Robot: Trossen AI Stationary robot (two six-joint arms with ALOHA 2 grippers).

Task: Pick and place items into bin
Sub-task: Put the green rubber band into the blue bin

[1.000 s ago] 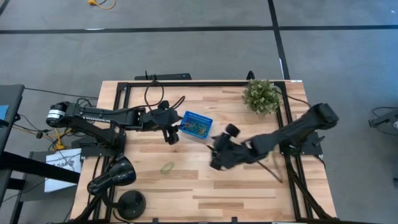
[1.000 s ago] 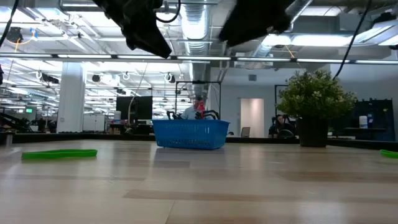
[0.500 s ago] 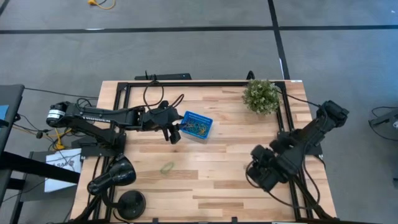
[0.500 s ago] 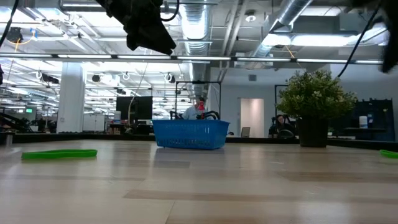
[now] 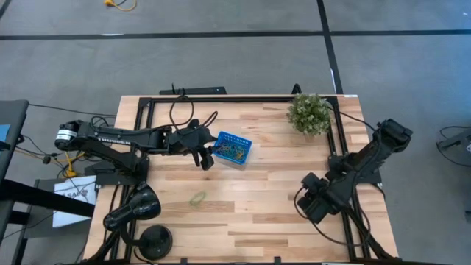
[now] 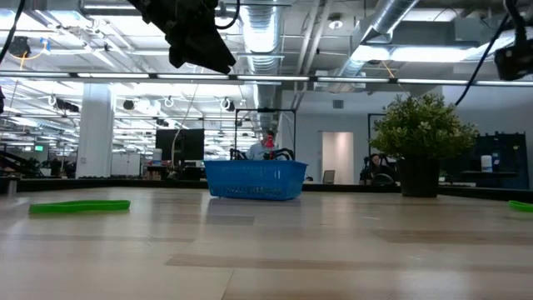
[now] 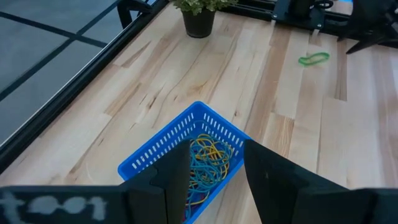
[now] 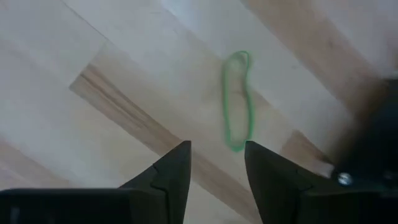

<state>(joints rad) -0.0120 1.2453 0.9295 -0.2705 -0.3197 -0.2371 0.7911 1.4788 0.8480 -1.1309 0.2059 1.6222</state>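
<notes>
Our main worry is the right tool (image 8: pixel 214 163) skidding over the thin green loop (image 8: pixel 237 99) lying flat on the surface just ahead of its fingertips, closing on wood instead. Its fingers stand apart, empty, touching nothing. Our left tool (image 7: pixel 214 171) hangs directly over the bin (image 7: pixel 163 151), fingers apart and empty; more loops (image 7: pixel 208 158) lie inside.

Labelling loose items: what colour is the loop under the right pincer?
Green loop, clearest in the right wrist view.
</notes>
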